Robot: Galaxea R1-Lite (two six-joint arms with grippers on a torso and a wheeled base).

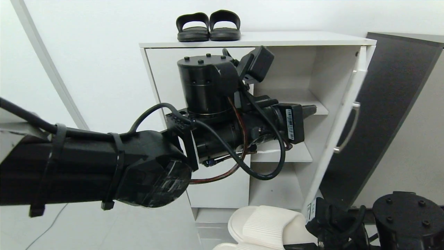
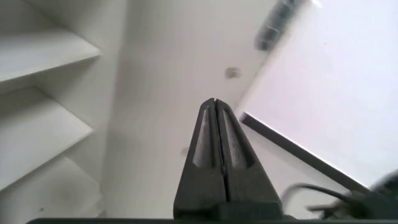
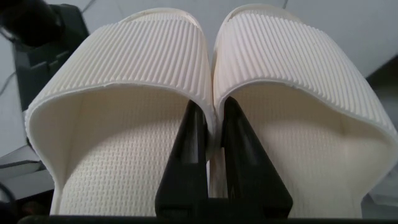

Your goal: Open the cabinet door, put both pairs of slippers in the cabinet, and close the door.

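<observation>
The white cabinet (image 1: 242,39) stands with its door (image 1: 341,139) swung open to the right, and its shelves (image 2: 37,134) are bare. A black pair of slippers (image 1: 208,26) rests on the cabinet top. My left gripper (image 1: 310,110) is in front of the cabinet's opening, shut (image 2: 214,106) with nothing in it. A white ribbed pair of slippers (image 1: 267,225) hangs low in front of the cabinet. My right gripper (image 3: 214,112) is shut on their two touching inner walls, one finger inside each slipper (image 3: 292,81).
A dark grey panel (image 1: 392,104) leans behind the open door on the right. The door's metal handle (image 1: 348,130) faces outward. White wall lies left of the cabinet, and the lower part of the cabinet's closed left door sits below my left arm.
</observation>
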